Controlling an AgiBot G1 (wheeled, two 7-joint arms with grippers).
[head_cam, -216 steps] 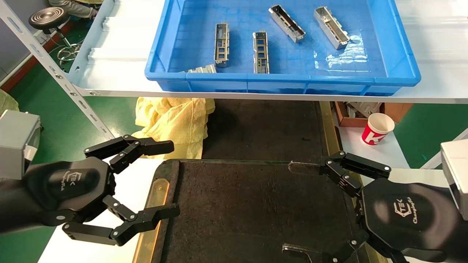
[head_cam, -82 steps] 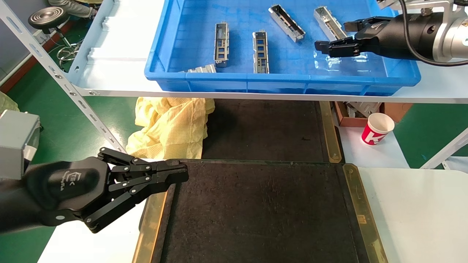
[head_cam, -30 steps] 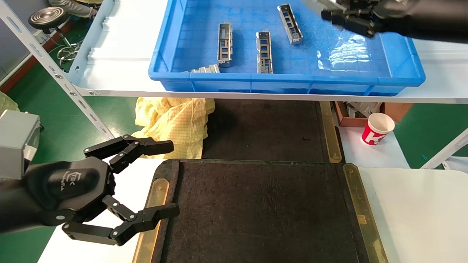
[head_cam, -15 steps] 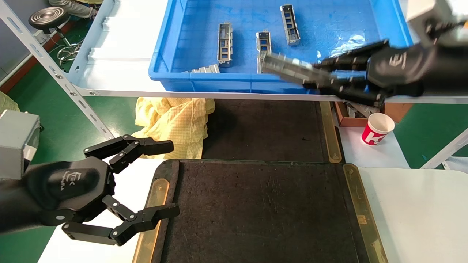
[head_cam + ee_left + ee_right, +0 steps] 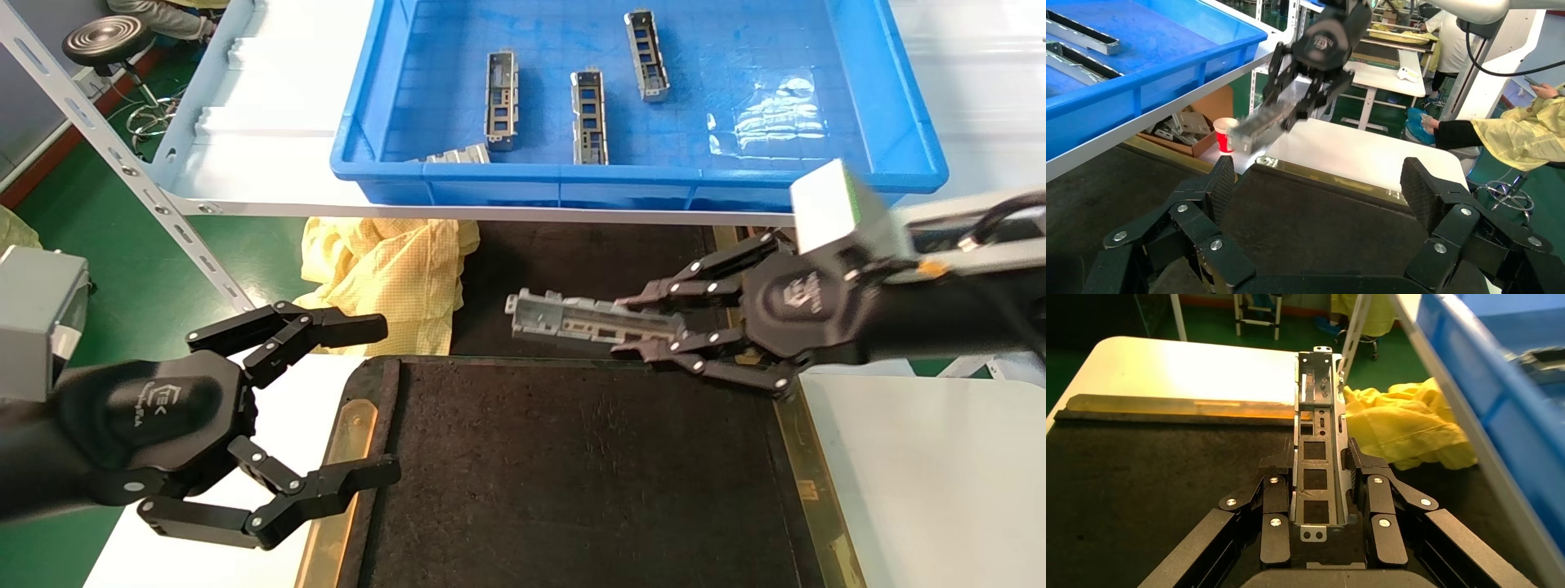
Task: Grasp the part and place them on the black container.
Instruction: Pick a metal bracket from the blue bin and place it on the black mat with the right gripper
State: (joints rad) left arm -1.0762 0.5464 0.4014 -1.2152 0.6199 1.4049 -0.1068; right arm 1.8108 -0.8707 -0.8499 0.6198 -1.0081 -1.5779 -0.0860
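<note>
Right end effector (image 5: 654, 327) sits center-right of the head frame, clamped on the part (image 5: 592, 320). It grips one end; the rest sticks out toward frame left, roughly level, in the air over the far edge of the black container (image 5: 572, 457), not touching it. In the right wrist view the part (image 5: 1318, 447) runs straight out between the fingers (image 5: 1275, 505), cut-outs facing the camera, pads on both side walls. In the left wrist view the same part (image 5: 1260, 125) hangs from the right end effector (image 5: 1294, 107) above the tray's far edge.

Left end effector (image 5: 359, 400) is at lower left of the head frame, fingers spread wide and empty, parked beside the container's brass side strip (image 5: 339, 474).

Three more brackets (image 5: 588, 114) lie in the blue bin (image 5: 899, 122) at top of frame, plus another lying against its front wall.

Handling, as a judgement: thin stiff metal, light, will not flex, but smooth walls could slip or pivot under an end grip. A hold across the side walls nearer the middle would swing less. The felt-like tray surface looks likely to stop sliding on release. Next move likely calls for lowering over the tray before opening.
</note>
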